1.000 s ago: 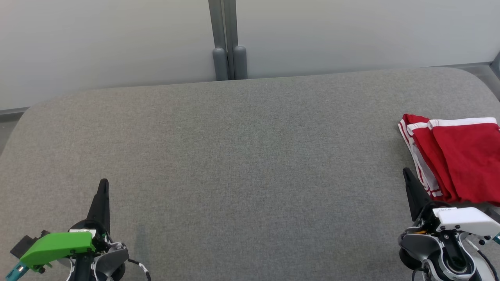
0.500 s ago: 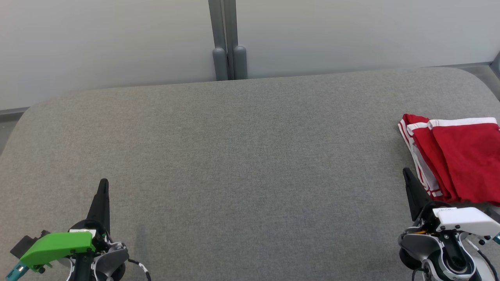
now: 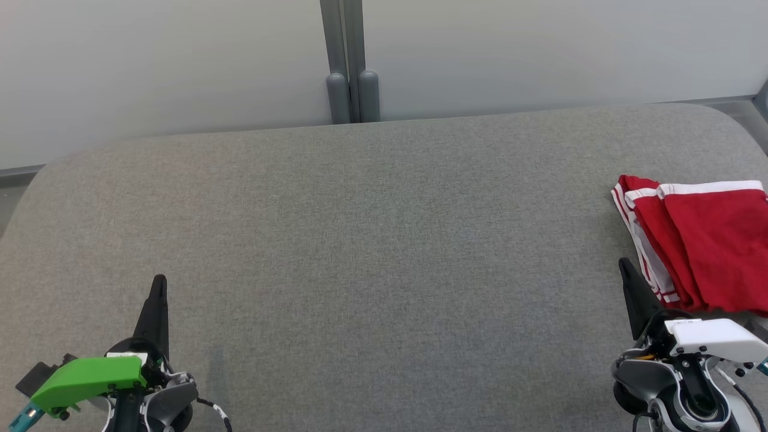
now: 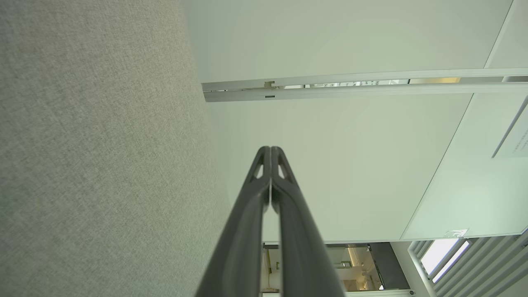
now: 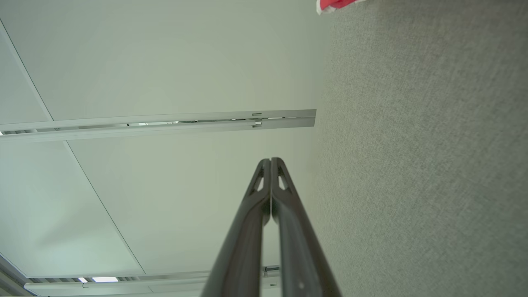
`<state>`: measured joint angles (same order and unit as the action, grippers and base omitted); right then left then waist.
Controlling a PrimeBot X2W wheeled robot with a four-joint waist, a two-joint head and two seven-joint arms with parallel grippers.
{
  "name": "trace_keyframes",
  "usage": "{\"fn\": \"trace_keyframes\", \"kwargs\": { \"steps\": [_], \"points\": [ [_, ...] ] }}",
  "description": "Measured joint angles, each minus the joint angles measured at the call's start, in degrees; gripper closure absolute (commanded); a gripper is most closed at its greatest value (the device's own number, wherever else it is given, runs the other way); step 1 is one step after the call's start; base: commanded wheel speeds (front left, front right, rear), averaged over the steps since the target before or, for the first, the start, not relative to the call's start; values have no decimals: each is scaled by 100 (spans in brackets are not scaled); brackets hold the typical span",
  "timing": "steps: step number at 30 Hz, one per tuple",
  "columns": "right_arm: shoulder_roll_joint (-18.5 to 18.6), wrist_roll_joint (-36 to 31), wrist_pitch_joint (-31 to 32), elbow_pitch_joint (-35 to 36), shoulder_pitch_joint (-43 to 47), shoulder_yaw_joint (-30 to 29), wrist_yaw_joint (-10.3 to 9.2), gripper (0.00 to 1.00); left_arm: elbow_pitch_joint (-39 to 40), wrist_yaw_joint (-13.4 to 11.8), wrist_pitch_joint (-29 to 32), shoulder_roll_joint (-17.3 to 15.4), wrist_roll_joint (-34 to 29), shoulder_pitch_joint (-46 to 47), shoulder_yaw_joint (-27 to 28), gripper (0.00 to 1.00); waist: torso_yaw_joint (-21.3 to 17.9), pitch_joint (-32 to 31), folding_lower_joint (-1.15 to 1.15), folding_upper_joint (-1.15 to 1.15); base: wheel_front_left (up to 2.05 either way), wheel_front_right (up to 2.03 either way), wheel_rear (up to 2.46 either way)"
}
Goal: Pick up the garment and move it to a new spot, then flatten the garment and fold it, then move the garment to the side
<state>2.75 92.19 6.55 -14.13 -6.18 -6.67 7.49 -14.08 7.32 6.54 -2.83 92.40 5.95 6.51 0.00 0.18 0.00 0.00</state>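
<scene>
Garment (image 3: 702, 240): red with white stripes, folded, lying at the right edge of the grey tabletop (image 3: 372, 240), partly cut off by the frame.
Left claw (image 3: 158, 281): closed, fingers pressed together, holding nothing, at the near left.
Right claw (image 3: 624, 264): closed, holding nothing, tip just beside the garment's near left corner; contact unclear.
Backdrop: pale panels (image 3: 168, 66) joined by a grey post (image 3: 345, 54).
</scene>
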Motion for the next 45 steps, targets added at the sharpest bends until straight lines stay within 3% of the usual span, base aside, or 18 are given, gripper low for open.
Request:
{"fn": "trace_keyframes", "kwargs": {
  "steps": [45],
  "points": [
    [0, 0, 0, 0, 0, 0, 0, 100, 0, 0, 0, 0, 0, 0, -1, 100, 0, 0, 0, 0, 0, 0, 0]
  ]
}}
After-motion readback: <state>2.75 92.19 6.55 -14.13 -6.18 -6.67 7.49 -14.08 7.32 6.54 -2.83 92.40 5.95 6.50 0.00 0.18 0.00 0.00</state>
